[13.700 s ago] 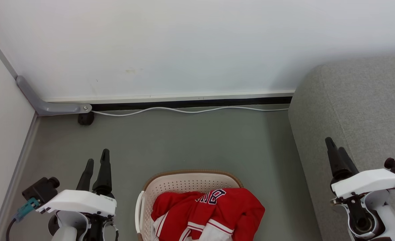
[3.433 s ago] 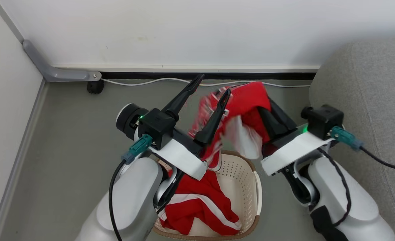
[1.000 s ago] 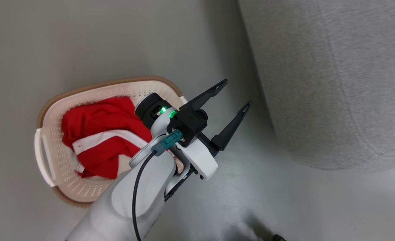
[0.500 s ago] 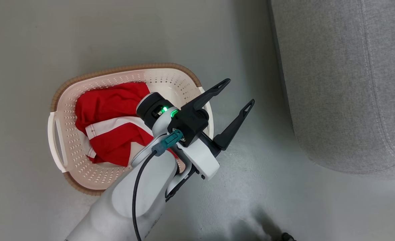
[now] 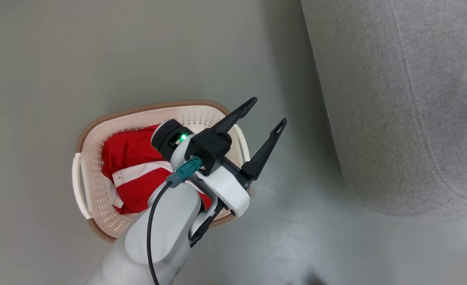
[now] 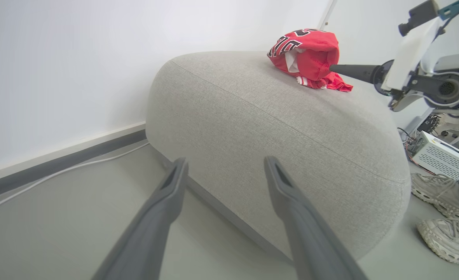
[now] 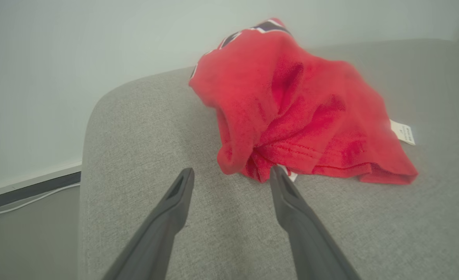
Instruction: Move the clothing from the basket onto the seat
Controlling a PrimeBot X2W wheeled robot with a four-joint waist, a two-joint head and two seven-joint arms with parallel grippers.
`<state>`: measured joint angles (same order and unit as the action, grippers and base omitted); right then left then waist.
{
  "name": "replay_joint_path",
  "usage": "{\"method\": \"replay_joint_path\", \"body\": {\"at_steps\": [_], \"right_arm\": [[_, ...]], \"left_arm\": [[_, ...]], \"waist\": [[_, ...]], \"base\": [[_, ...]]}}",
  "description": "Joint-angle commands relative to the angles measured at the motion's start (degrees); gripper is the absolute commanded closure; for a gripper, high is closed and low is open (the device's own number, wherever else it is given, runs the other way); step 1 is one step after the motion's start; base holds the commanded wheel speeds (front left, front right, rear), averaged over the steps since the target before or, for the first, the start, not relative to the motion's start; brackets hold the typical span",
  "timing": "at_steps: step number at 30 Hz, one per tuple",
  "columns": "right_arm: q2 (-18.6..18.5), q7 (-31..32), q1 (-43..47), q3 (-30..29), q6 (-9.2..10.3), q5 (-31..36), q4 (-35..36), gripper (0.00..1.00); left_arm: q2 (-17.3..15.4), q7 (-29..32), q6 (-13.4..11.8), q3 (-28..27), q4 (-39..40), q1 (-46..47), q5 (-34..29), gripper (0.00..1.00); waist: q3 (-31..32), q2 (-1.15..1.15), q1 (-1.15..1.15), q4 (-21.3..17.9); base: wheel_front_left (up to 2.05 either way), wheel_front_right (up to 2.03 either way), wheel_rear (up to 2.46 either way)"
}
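Left gripper [image 5: 267,111]: fingers wide, empty, over the 3 o'clock rim of basket [image 5: 195,116]. Right gripper [image 7: 231,172]: fingers wide, empty, jersey [image 7: 291,105] on seat [image 7: 155,128] at their 12 o'clock. Red garment [image 5: 128,154] lies bunched in basket; probably light, limp, drapes when lifted. Pinch a raised fold near the white stripe [image 5: 138,169].

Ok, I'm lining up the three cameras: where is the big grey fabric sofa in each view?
Head view: the big grey textured-fabric sofa takes the right side, top to lower right.
Left wrist view: centre, beyond the open left hand, a crumpled red jersey on top.
Right wrist view: lower and right parts, under that jersey.
Shared landmark: the grey floor along its edge.
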<state>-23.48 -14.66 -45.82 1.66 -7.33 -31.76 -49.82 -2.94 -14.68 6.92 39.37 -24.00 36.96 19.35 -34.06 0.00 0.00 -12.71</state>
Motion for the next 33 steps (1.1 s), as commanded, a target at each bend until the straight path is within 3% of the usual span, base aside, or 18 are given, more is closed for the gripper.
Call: {"method": "replay_joint_path", "body": {"at_steps": [1, 8, 16, 23, 33], "right_arm": [[-1.3, -0.34, 3.31, 1.79, -0.16, -0.62, 2.79, 0.0], [-0.16, -0.34, 7.48, 6.85, -0.16, -2.68, 11.4, 0.0], [1.13, -0.34, 9.39, 11.53, -0.16, -2.81, 17.2, 0.0], [2.43, -0.34, 11.43, 13.85, -0.16, 0.32, 20.07, 0.0], [7.15, -0.34, 17.07, 13.0, -0.16, 3.87, 22.86, 0.0]], "left_arm": [[0.06, -0.32, -0.82, -1.91, 1.83, -1.6, 0.38, 0.0], [0.06, -0.32, -2.58, -7.06, 3.18, -6.28, 0.69, 0.0], [0.06, -0.32, -3.75, -16.71, 4.05, -12.14, -0.69, 0.0], [0.06, -0.32, -4.55, -23.18, 4.27, -15.84, -2.85, 0.0], [0.06, -0.32, -5.84, -32.42, 3.85, -21.73, -5.63, 0.0]], "waist": [[2.13, 0.0, 0.0, 0.82], [8.1, 0.0, 0.0, 3.56], [15.56, 0.0, 0.0, 8.79], [20.26, 0.0, 0.0, 11.96], [26.65, 0.0, 0.0, 14.97]], "base": [[0.0, 0.0, 0.0], [0.0, 0.0, 0.0], [0.0, 0.0, 0.0], [0.0, 0.0, 0.0], [0.0, 0.0, 0.0]]}}
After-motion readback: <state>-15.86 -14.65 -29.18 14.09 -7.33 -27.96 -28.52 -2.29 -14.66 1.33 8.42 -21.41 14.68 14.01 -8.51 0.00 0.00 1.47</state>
